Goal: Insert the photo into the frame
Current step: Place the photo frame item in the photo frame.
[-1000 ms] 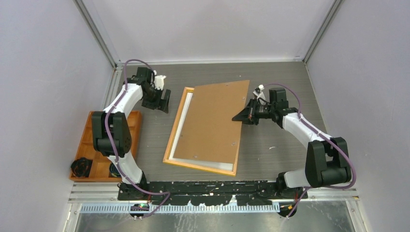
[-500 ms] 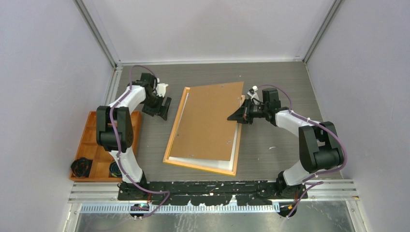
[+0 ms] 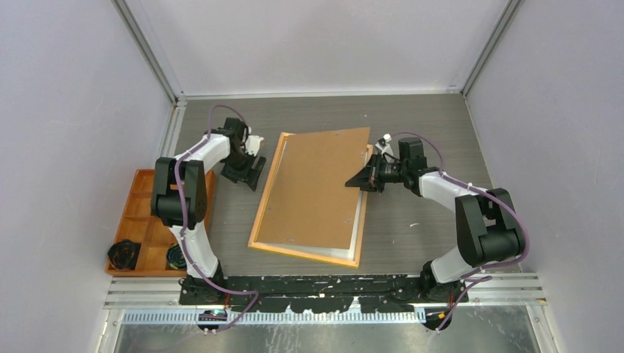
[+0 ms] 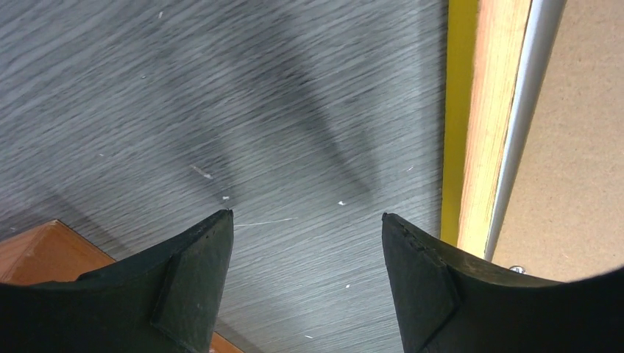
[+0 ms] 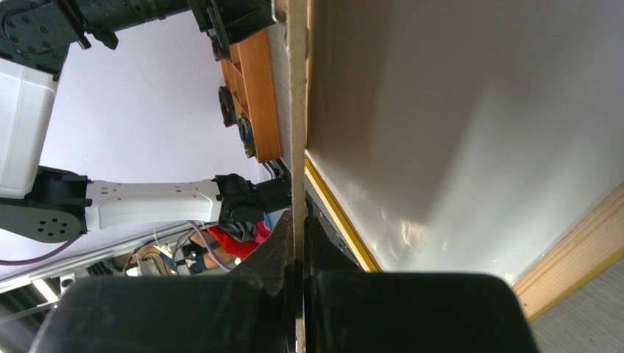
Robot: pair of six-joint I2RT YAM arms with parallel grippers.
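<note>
The frame (image 3: 266,200) lies face down mid-table, its wood-coloured back edges up; a yellow strip of it (image 4: 460,110) shows in the left wrist view. The brown backing board (image 3: 316,187) rests tilted over it. My right gripper (image 3: 357,181) is shut on the board's right edge, and the thin board edge (image 5: 297,88) runs between its closed fingers. Under the board a white sheet (image 5: 456,132) fills the frame, apparently the photo's plain back; a white strip (image 3: 360,220) shows at the right. My left gripper (image 3: 250,171) hangs open and empty just left of the frame, fingers (image 4: 199,257) over bare table.
An orange compartment tray (image 3: 147,220) sits at the left table edge, with dark items (image 3: 123,254) in its near cells; its corner (image 4: 37,254) shows below my left fingers. Walls close the table on three sides.
The right gripper has barely moved the backing board, so it still sits tilted and askew over the frame. The left gripper has moved down toward the table.
</note>
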